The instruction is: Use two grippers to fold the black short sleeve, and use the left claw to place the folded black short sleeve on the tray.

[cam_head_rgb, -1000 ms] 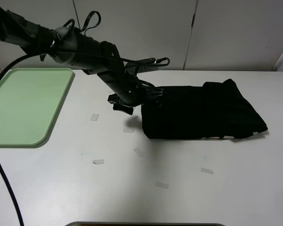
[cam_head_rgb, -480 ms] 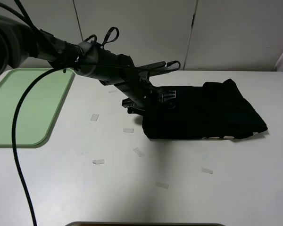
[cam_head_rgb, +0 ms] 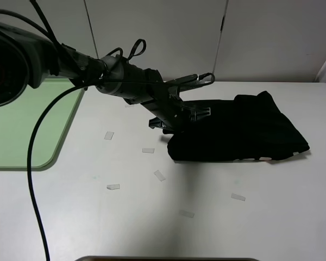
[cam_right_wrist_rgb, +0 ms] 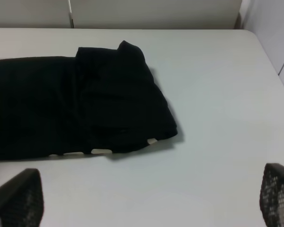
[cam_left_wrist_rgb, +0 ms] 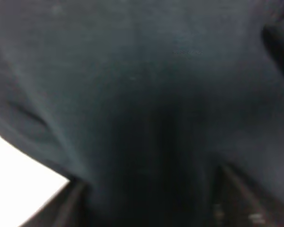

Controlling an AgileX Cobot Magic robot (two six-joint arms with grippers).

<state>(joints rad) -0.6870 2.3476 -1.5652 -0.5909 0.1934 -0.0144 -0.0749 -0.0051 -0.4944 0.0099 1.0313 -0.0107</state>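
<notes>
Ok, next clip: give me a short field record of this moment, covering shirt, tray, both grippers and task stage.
black short sleeve: folded into a long bundle, lying on the table, right of centre
tray: pale green, far left; shirt not on it
left claw: at the shirt's left end; cloth fills its wrist view, grip cannot be told
right gripper: open, back from the shirt, holding nothing
paper strips: scattered on the table
stage: placing not yet done

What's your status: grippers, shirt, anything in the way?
Left gripper at end of shirt nearest tray, grip unclear. Right gripper open, off the shirt. Shirt folded, not yet on tray. Paper strips scattered on table between.
</notes>
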